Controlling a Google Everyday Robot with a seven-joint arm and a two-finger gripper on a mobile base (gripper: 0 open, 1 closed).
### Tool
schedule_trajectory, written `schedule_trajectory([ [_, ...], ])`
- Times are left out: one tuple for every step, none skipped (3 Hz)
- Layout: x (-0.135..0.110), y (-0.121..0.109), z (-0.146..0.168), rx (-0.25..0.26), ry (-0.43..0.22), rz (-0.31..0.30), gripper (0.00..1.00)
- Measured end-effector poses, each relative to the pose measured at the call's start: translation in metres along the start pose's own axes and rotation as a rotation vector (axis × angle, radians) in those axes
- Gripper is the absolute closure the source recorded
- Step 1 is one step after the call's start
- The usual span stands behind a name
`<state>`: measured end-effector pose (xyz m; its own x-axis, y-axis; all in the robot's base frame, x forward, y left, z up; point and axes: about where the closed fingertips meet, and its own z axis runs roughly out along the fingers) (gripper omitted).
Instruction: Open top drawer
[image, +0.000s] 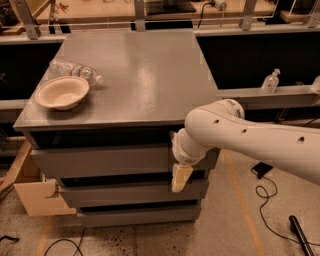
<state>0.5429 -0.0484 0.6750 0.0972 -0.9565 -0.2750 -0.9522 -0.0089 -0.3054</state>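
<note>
Cream pincer at right end of matte grey handle-less top drawer; spread or pressed, we cannot tell. We judge approach; next, catch its edge, pull nearward.

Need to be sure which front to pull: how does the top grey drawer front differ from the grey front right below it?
The top matte grey drawer front is nearly cabinet-wide; the middle grey drawer front is narrower. The top one is also taller, the middle one shorter. The cream pincer hangs at the top front's lower right edge, its tip overlapping the middle front. Both are plain, flat and handle-less.
</note>
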Motion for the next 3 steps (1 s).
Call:
schedule_trajectory([
  [0.002, -0.009, 0.016, 0.001, 0.003, 0.016, 0.00],
  [0.006, -0.009, 0.026, -0.011, 0.006, 0.030, 0.18],
  [0.014, 0.005, 0.023, -0.041, 0.008, 0.040, 0.42],
])
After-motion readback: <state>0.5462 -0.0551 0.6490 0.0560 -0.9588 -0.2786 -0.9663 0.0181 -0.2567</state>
